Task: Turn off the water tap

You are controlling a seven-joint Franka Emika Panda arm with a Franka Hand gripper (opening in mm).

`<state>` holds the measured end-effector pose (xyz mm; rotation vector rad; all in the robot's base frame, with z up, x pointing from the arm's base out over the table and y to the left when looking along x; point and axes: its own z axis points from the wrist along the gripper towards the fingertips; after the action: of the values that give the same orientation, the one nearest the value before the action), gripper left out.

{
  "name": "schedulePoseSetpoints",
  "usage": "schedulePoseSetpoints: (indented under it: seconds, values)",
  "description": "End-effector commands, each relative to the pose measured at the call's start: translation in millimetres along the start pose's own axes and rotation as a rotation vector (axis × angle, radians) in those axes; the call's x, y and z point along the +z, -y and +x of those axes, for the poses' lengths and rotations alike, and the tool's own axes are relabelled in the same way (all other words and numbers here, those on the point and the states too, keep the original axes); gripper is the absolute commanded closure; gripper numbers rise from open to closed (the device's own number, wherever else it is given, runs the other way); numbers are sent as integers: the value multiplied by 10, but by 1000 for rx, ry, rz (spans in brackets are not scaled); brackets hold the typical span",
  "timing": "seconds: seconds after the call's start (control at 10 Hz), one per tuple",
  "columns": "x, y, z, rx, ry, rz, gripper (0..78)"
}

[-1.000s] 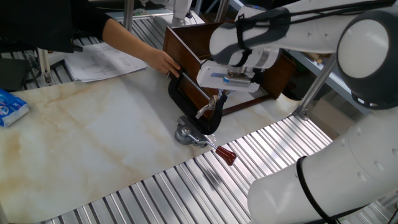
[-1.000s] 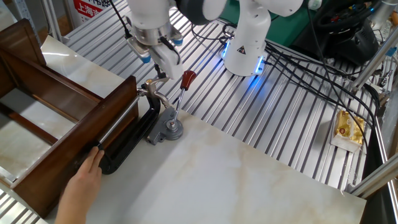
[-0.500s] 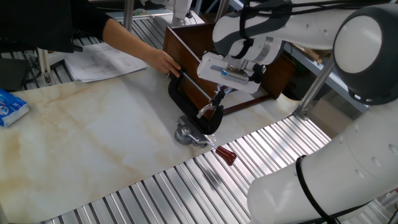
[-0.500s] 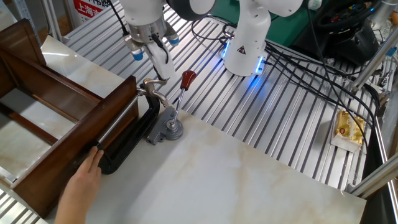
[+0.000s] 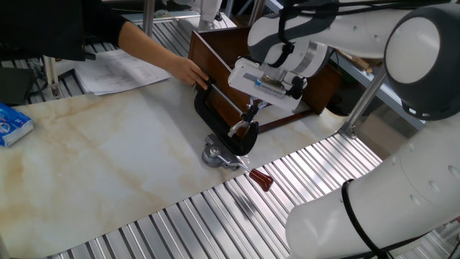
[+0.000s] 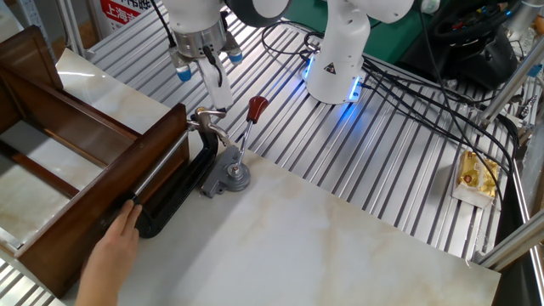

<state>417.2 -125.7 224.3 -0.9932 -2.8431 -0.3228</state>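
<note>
1. Gripper (image 6: pixel 215 95) is hanging just above the water tap (image 6: pixel 210 120), fingers pointing down. In the other fixed view only one pale finger (image 6: pixel 212 85) is showing clearly, so I can't tell whether the fingers are spread or pressed together. It doesn't look like it's touching the tap, but that's hard to call from either view.
2. The water tap is sitting in the jaw of the black C-clamp (image 6: pixel 174 194), right beside the near corner of the brown wooden box (image 6: pixel 76 178). In one fixed view the tap (image 5: pixel 237 129) is showing as a small shiny bit with the gripper (image 5: pixel 251 111) right above it.
3. The C-clamp (image 5: pixel 208 119) is standing on its edge on the marble tabletop (image 5: pixel 108 165), running along the box wall (image 5: pixel 215 54).
4. A red-handled rod (image 6: pixel 246 132) beside the clamp is sticking out over the ribbed metal surface (image 6: pixel 357 144), tilting up from its round grey disc (image 6: pixel 235 178), which is resting at the edge of the marble.
5. A person's hand (image 6: pixel 110 259) is pressing on the far end of the clamp from the tap, against the box. Same hand (image 5: pixel 185 70) is reaching in from the upper left in one fixed view.
6. Papers (image 5: pixel 122 72) and a blue packet (image 5: pixel 13 124) are lying well apart from all this, over at the left of the table.
</note>
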Motion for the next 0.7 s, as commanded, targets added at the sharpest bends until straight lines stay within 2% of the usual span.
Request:
schedulePoseSetpoints:
  seconds: [0.1,0.3,0.7]
  values:
    - [-94,-96,-142,181,-28,-93,776]
    - [-113,-112,-179,227,-36,-114,776]
    - [-92,-114,-188,231,-19,-121,776]
